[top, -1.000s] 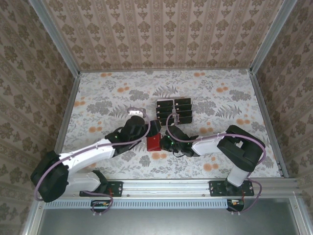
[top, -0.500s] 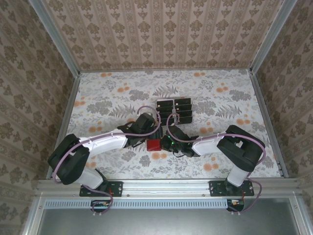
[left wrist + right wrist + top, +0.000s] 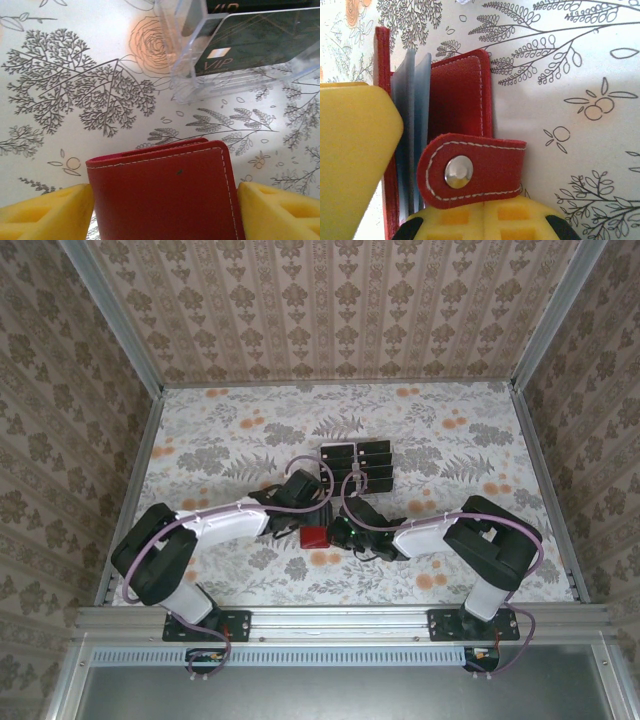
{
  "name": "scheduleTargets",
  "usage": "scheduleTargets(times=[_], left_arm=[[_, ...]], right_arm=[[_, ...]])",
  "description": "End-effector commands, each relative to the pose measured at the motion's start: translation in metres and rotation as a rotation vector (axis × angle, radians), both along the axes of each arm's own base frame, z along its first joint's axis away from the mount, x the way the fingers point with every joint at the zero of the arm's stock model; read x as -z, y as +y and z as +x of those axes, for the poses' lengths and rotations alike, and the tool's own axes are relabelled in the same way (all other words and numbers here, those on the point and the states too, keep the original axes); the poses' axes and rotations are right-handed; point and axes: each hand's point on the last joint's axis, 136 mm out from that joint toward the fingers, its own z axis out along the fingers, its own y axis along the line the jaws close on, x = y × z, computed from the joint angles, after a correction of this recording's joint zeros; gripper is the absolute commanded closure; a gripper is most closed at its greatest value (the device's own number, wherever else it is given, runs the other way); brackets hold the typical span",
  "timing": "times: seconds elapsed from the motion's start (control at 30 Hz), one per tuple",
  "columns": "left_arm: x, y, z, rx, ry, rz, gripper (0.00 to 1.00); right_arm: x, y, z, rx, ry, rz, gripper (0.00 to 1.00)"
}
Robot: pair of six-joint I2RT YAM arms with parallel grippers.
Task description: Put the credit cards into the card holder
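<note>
Looking down from the top camera, you are seeing the left arm swung further in than a second ago. The left gripper [image 3: 308, 516] has come down at the wallet's far edge. The wallet [image 3: 314, 537] is lying mid-table [image 3: 220, 440], just near of the cards [image 3: 358, 462], and its red patch is showing smaller than before. The right gripper [image 3: 336, 531] is sitting at the wallet's right side, where it already was.

Moving to the left wrist camera, you are watching the yellow pads [image 3: 45, 212] straddling the wallet. One pad is meeting each side edge, so this gripper is standing mostly open and not yet clamping the wallet across its width. Just beyond it, the clear rack [image 3: 186, 75] is holding the cards upright in its tiers.

Turning to the right wrist camera, you are seeing the jaws all but closed. They are pinching a thin part of the wallet, with the grey pockets [image 3: 412, 125] running down between them. You cannot tell exactly which leaf they are holding. The strap [image 3: 470, 170] with its snap is hanging free, so the wallet is standing unfastened and partly fanned.

Taken together, only the right arm is now steadying the wallet and the left is still coming down around it. As far as you can tell, the loading is not yet starting.
</note>
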Motion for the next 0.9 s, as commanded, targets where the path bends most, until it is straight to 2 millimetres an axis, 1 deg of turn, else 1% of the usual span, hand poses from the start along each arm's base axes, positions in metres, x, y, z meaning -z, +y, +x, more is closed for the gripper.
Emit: scheduleTargets(times=[0.0,0.33,0.47,0.57,0.63,0.7,0.77,0.87], left_arm=[[-0.011,0.008,0.005,-0.006,-0.02,0.022,0.24],[-0.029,0.026,0.004,-0.043,-0.051,0.008,0.25],[-0.032,0.043,-0.001,-0.072,-0.051,0.009,0.26],[-0.029,0.058,-0.007,-0.099,-0.045,0.013,0.26],[-0.027,0.064,-0.009,-0.109,-0.04,0.007,0.26],[-0.029,0.064,-0.01,-0.108,-0.045,-0.008,0.26],[-0.032,0.058,-0.008,-0.089,-0.048,-0.027,0.24],[-0.035,0.044,-0.003,-0.056,-0.042,-0.052,0.23]], right_arm=[[0.048,-0.033,-0.026,0.022,0.136,-0.146,0.95],[0.054,-0.037,-0.028,0.04,0.158,-0.162,0.99],[0.055,-0.039,-0.029,0.044,0.163,-0.167,0.99],[0.055,-0.038,-0.029,0.045,0.164,-0.166,0.99],[0.056,-0.039,-0.029,0.046,0.166,-0.169,0.99],[0.056,-0.039,-0.029,0.046,0.165,-0.17,0.99],[0.056,-0.039,-0.029,0.047,0.166,-0.168,0.99],[0.057,-0.039,-0.029,0.047,0.169,-0.169,0.99]])
